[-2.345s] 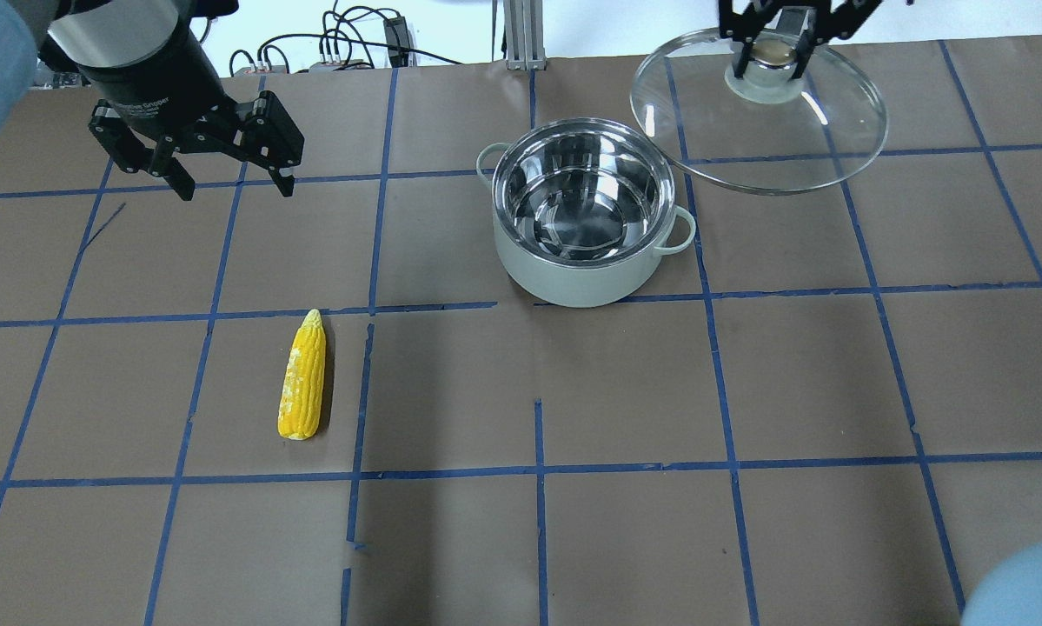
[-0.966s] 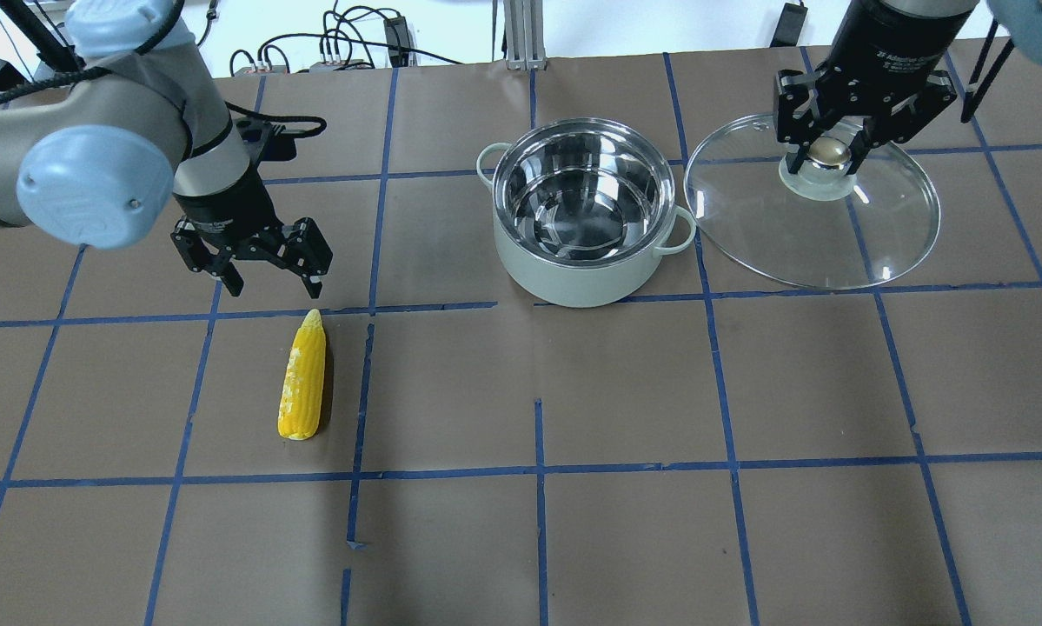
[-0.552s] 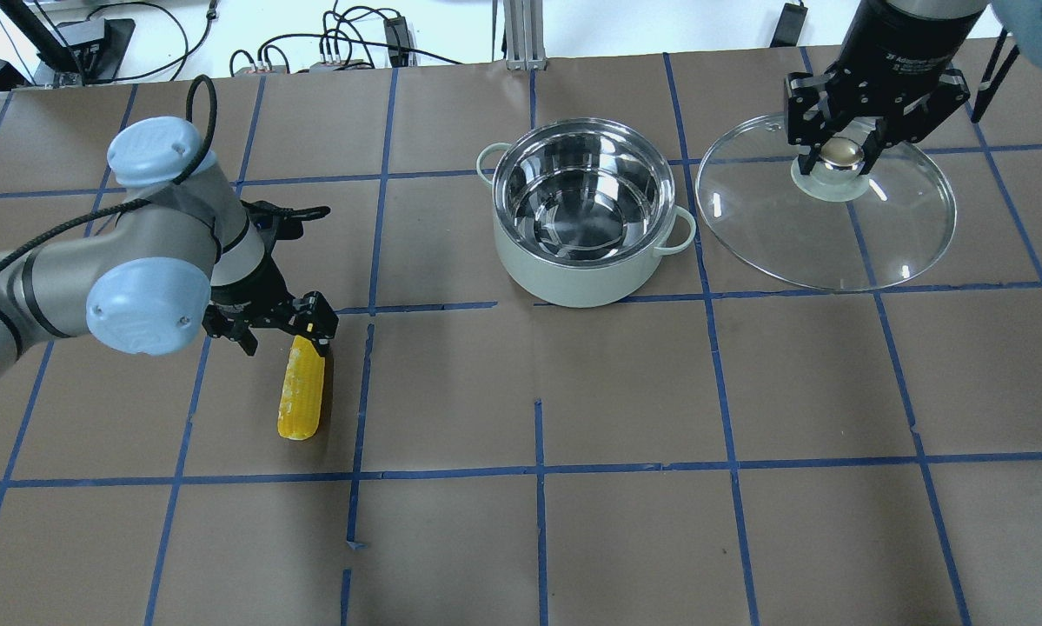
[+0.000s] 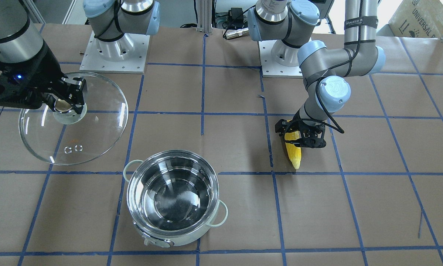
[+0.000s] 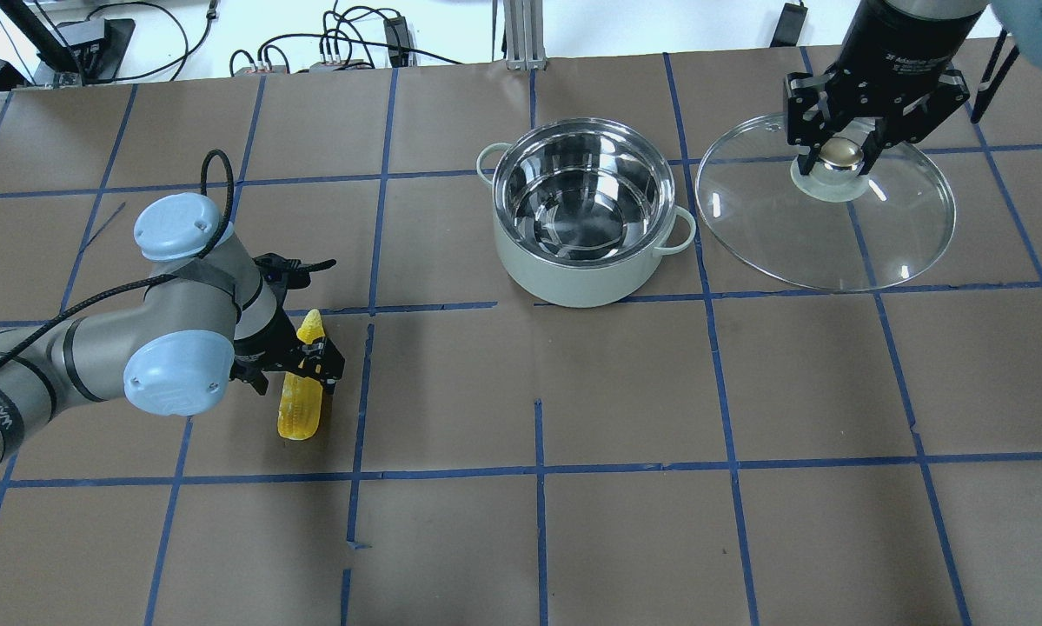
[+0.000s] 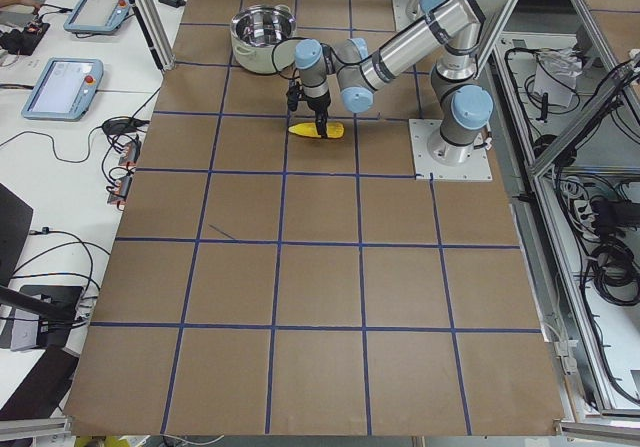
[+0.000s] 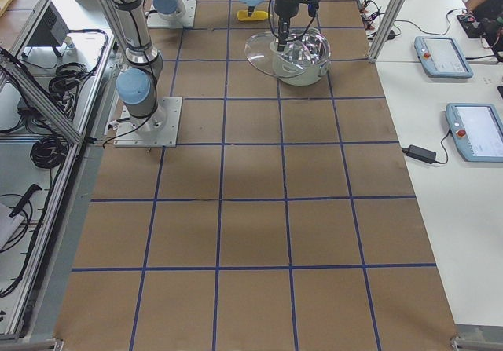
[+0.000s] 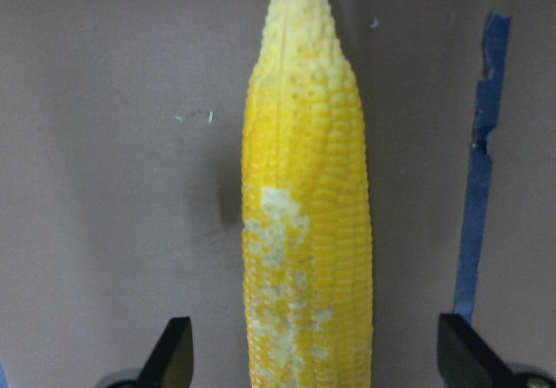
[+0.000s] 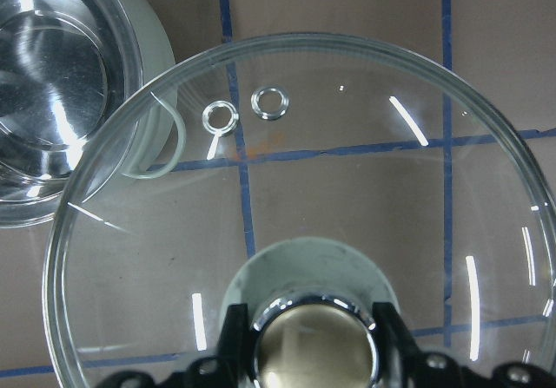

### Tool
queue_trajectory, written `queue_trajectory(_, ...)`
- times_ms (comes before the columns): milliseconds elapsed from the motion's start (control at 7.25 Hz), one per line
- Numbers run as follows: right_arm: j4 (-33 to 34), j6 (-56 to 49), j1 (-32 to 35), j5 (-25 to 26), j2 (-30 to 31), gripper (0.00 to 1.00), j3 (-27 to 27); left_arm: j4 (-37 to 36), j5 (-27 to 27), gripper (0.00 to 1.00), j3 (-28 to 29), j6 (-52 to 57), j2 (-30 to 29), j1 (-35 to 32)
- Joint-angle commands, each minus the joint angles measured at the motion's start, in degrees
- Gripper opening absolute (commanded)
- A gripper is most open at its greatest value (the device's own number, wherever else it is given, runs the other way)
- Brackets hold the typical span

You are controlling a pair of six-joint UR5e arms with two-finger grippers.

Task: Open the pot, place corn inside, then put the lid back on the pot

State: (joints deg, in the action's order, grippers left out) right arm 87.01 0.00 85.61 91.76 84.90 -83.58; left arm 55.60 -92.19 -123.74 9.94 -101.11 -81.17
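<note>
Straddling the corn with the left jaws spread wide, clear of the kernels on either side and gripping nothing. Finding the corn lying flat on the bench, on the robot's left, well apart from the open, empty pot. Reading its long axis as running straight out from the robot, with the tapered tip pointing toward the operators' side and the blunt end nearer the robot. Judging it light, stiff and bumpy enough to grip, yet round and prone to rolling. Favouring a pinch across the thick middle, square to the axis, and avoiding the taper. Clamping the lid by its knob in the closed right jaws, just beside the pot.
</note>
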Motion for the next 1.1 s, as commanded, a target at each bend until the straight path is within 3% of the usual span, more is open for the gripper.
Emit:
queue_trajectory(0,0.00,0.00,0.00,-0.18,0.00,0.42,0.00,-1.55,0.17,0.61,-0.10,0.08,-1.11,0.04)
queue_trajectory(138,0.09,0.00,0.00,-0.18,0.00,0.42,0.00,-1.55,0.52,0.23,0.16,0.25,-1.11,0.04)
queue_trajectory(276,0.09,0.00,0.00,-0.18,0.00,0.42,0.00,-1.64,0.78,0.15,0.60,0.26,-0.76,0.04)
queue_trajectory(552,0.09,-0.09,0.00,-0.27,-0.08,0.43,0.00,-0.07,0.88,0.15,5.75,-0.01,-0.06,-1.44)
queue_trajectory(966,0.26,-0.09,0.00,-0.27,0.00,0.42,-0.18,16.34,3.76,0.15,24.01,-1.84,-1.98,-6.53)
